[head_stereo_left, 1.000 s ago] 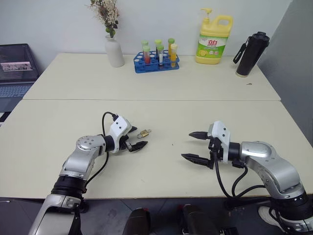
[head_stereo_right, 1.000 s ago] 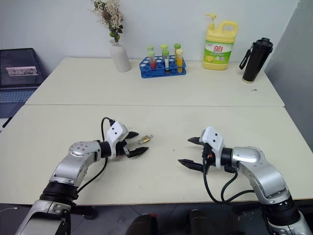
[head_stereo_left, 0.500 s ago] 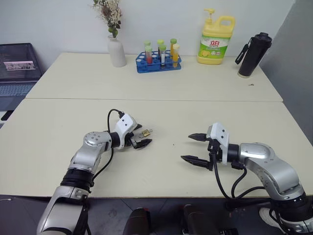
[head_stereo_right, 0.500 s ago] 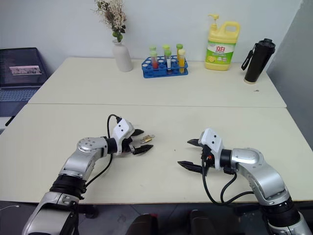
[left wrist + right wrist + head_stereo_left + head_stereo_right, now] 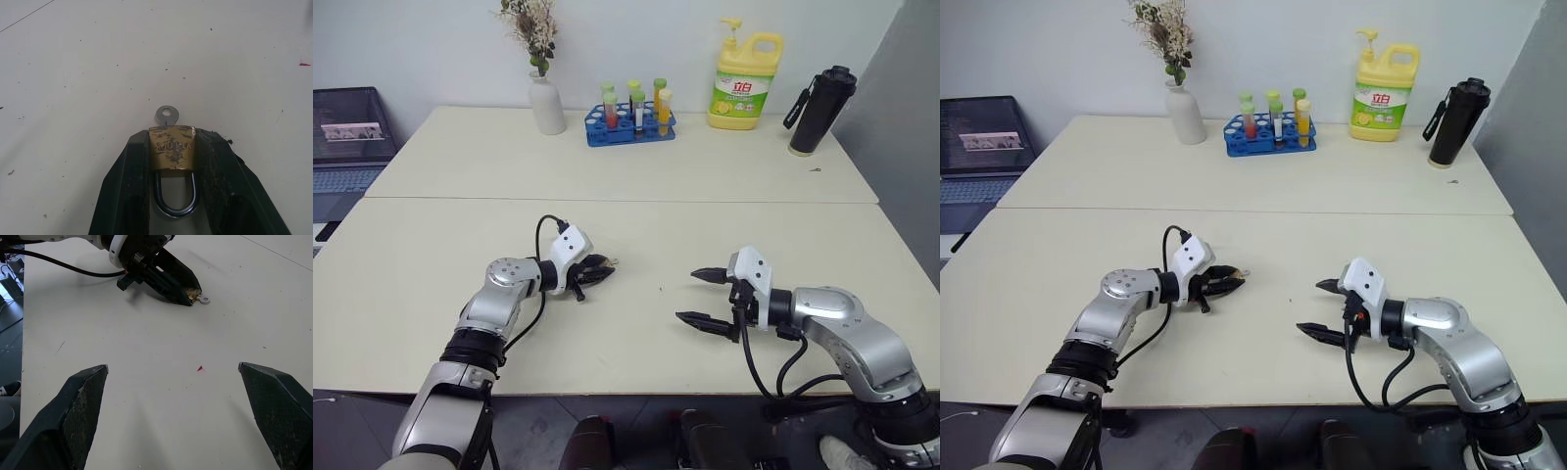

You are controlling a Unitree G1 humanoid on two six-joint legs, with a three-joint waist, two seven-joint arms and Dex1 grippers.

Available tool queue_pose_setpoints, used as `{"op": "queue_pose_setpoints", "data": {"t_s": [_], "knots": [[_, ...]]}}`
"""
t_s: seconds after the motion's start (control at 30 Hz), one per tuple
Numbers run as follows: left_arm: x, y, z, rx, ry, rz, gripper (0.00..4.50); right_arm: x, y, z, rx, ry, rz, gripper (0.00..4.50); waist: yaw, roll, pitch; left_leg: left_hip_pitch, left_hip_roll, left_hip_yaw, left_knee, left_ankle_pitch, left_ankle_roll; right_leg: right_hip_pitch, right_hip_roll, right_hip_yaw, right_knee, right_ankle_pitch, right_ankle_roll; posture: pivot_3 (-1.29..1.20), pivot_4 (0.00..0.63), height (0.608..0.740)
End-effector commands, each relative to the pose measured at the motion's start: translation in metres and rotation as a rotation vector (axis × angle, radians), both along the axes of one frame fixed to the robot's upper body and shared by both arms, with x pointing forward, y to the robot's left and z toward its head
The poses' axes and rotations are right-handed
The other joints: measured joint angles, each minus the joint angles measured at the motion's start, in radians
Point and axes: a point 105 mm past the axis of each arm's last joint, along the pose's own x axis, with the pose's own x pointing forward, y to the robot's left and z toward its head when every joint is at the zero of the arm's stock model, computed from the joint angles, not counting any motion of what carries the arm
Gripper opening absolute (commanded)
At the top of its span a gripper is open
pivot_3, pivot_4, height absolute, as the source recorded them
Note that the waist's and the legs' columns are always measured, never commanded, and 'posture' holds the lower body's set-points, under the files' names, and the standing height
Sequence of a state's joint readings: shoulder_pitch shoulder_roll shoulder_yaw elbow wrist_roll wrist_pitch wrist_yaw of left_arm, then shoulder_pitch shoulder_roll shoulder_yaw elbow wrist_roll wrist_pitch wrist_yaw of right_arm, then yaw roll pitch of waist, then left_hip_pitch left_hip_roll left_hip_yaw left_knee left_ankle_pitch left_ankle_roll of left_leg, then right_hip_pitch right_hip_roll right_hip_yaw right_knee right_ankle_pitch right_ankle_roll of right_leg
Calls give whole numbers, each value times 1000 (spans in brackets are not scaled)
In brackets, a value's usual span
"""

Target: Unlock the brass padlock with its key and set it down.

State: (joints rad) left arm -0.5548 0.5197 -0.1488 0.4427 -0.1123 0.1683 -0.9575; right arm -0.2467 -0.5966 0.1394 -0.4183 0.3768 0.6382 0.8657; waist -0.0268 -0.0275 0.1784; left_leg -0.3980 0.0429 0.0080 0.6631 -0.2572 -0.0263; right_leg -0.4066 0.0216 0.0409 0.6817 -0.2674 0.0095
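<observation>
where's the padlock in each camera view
Left eye view: brass padlock at the left gripper tips, centre-left on the table.
Right eye view: same spot.
Left wrist view: clamped between the two black fingers, key sticking out.
Right wrist view: at the far gripper's tip.
Shared landmark: the key's round head.

The brass padlock [image 5: 171, 149] lay flat on the table, scuffed, its silver shackle closed. The key [image 5: 167, 116] stuck out of its base, round bow showing.
</observation>
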Motion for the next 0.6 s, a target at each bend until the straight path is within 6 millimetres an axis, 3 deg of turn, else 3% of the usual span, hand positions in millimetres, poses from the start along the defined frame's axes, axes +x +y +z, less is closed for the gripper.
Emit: {"op": "queue_pose_setpoints", "data": {"t_s": [0.03,0.1,0.17,0.33,0.43,0.6], "knots": [[-10,-1,-14,48,42,-31,980,-4,3,12,5,-64,26,4500,0,0,0,0,0,0,0,0,0,0,0,0,0,0,0,0,150,740],[-16,-6,-5,42,-23,-79,980,-3,2,13,2,-83,21,4500,-1,0,0,0,0,0,0,0,0,0,0,0,0,0,0,0,150,740],[-33,-21,13,50,-128,-204,980,-3,-3,15,-7,-101,16,4500,-2,0,0,0,0,0,0,0,0,0,0,1,-1,0,0,0,150,740],[-70,-46,28,158,-339,-437,980,-5,-15,15,-22,-73,6,4500,1,0,0,-2,0,0,-1,0,0,-1,-4,0,-1,0,0,0,150,740],[-80,-59,44,158,-496,-511,980,-9,-20,17,-22,-67,17,4500,4,0,0,-1,0,0,-1,0,0,-1,-4,0,-1,0,0,0,150,740],[-90,-67,51,278,-830,-671,980,-18,-15,28,76,-79,62,4500,3,0,0,0,1,1,-1,0,0,0,-4,1,-1,0,0,0,150,740]]}}
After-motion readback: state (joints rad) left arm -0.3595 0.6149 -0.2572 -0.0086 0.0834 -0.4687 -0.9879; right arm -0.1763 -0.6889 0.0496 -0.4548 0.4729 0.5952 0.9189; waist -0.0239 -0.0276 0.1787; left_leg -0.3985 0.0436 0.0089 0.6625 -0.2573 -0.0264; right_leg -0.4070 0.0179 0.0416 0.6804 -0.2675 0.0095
